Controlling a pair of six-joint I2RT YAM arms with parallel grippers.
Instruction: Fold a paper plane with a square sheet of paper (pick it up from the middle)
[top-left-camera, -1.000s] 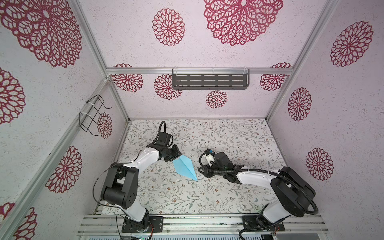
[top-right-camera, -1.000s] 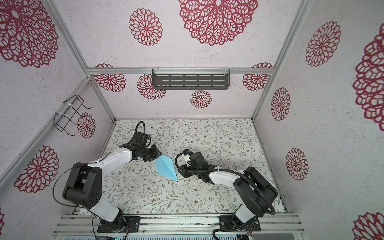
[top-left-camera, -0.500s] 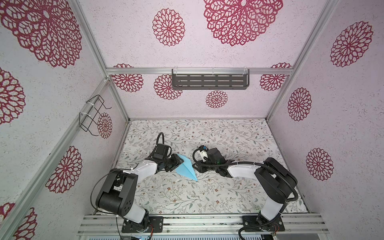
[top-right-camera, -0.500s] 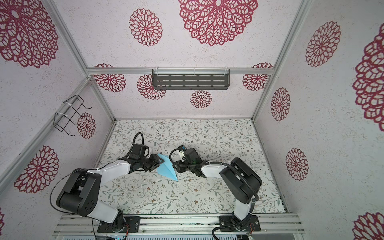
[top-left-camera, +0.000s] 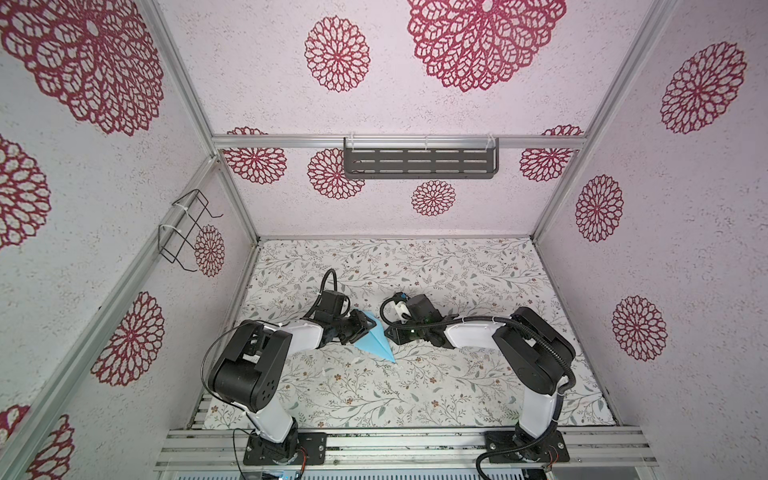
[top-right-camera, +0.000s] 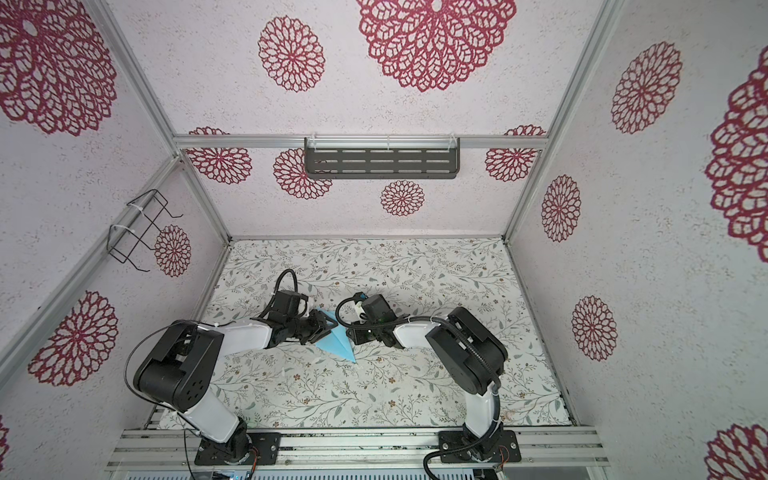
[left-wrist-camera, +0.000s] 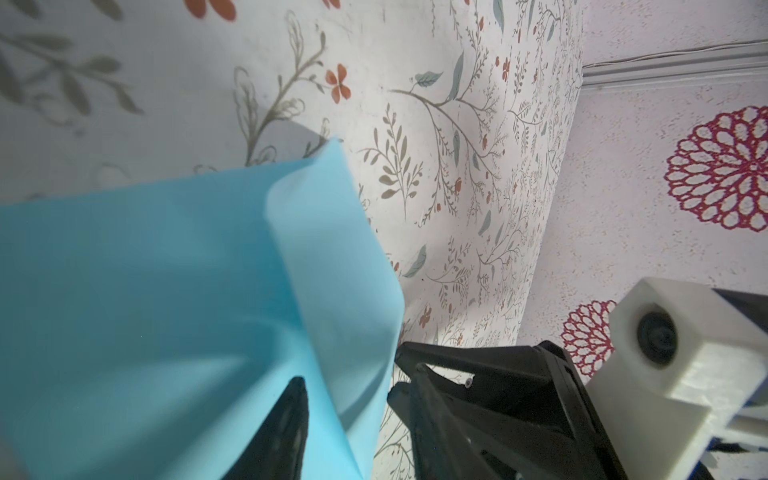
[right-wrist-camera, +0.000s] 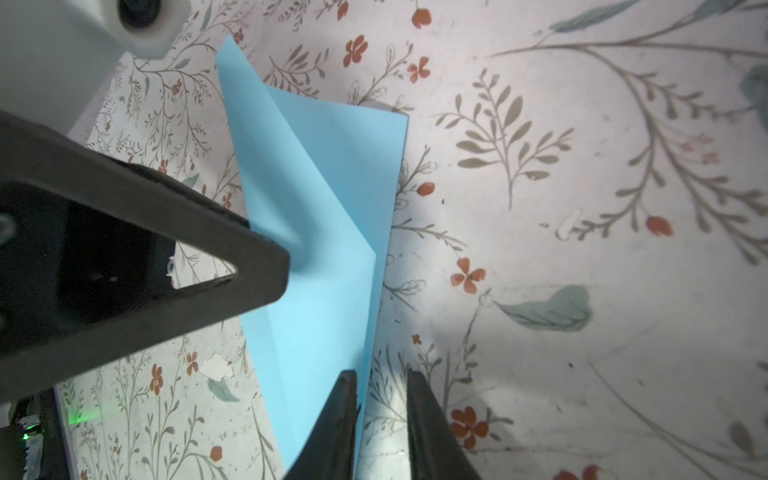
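The light-blue paper (top-left-camera: 374, 344) lies on the floral mat (top-left-camera: 457, 374) as a folded pointed dart, nose toward the front; it also shows in a top view (top-right-camera: 336, 341). My left gripper (top-left-camera: 365, 326) is at its back left. A raised flap of the paper (right-wrist-camera: 328, 199) stands between the open left fingers. In the left wrist view one finger (left-wrist-camera: 291, 419) lies over the paper (left-wrist-camera: 145, 291), and the other finger is to the right of it. My right gripper (right-wrist-camera: 384, 399) stands with jaws narrowly apart at the paper's right edge; that edge runs along one finger.
A dark slotted shelf (top-left-camera: 419, 164) hangs on the back wall and a wire basket (top-left-camera: 187, 232) on the left wall. Small white scraps (right-wrist-camera: 216, 368) lie on the mat near the paper. Aluminium rails (top-left-camera: 415, 446) run along the front edge.
Both grippers have closed in on the paper from either side, the right one moving left to its edge. The right jaws have narrowed. The left fingers are now on either side of the flap.
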